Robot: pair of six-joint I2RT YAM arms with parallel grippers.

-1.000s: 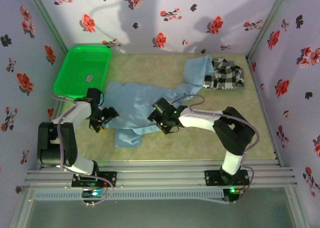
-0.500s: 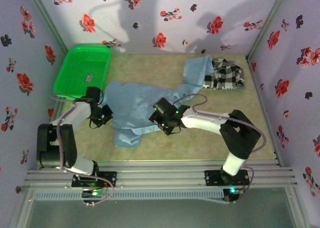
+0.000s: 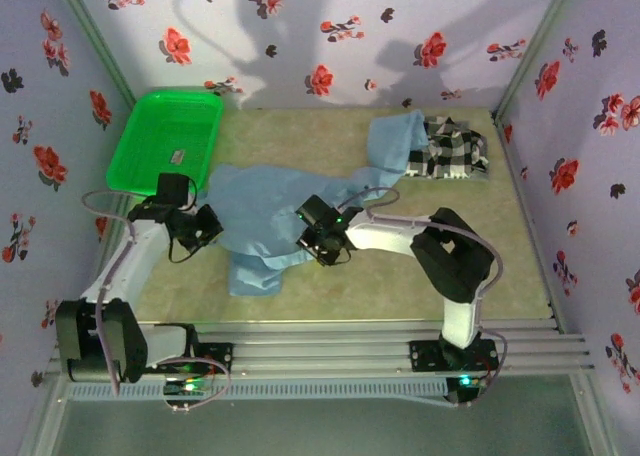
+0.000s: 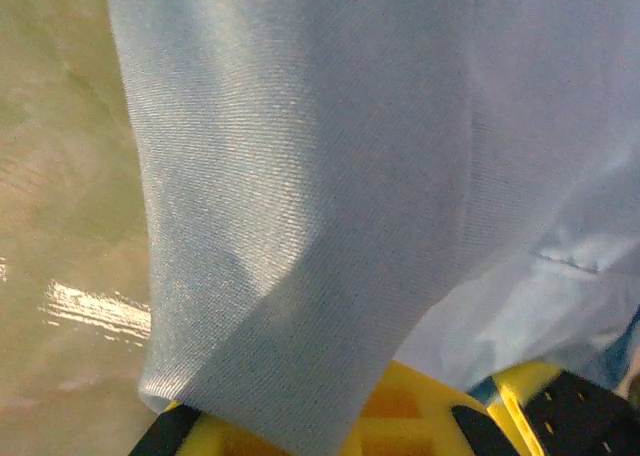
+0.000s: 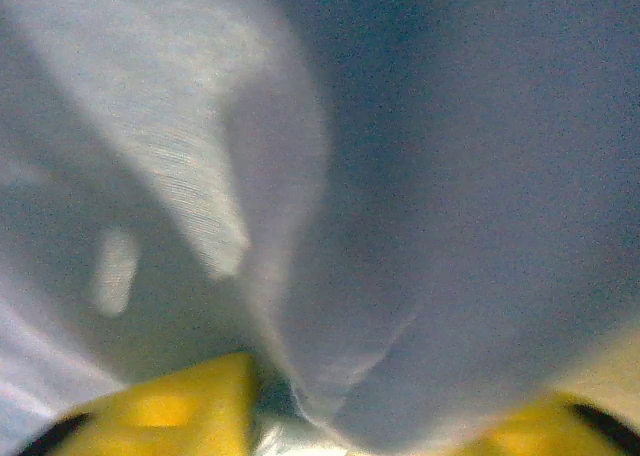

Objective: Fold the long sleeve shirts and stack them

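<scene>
The left gripper [image 3: 196, 226] pinches the left edge of the light blue shirt [image 3: 262, 208]. Cloth fills the gap in the right gripper [image 3: 318, 241] at the shirt's middle; I cannot tell if it is clamped. The shirt is spread over the tan table [image 3: 400, 286]. The checked shirt [image 3: 452, 148] lies far right, a green basket [image 3: 150, 151] far left, with floral walls [image 3: 350, 36] around.

The left arm [image 3: 128, 258] and the right arm [image 3: 388, 238] have white links with black joints, and a thin light purple cable loops along each. Black base plates are bolted on the grey metal rail [image 3: 320, 346]; just below the rail small green lights glow. The fingers [image 4: 400, 426] are yellow.
</scene>
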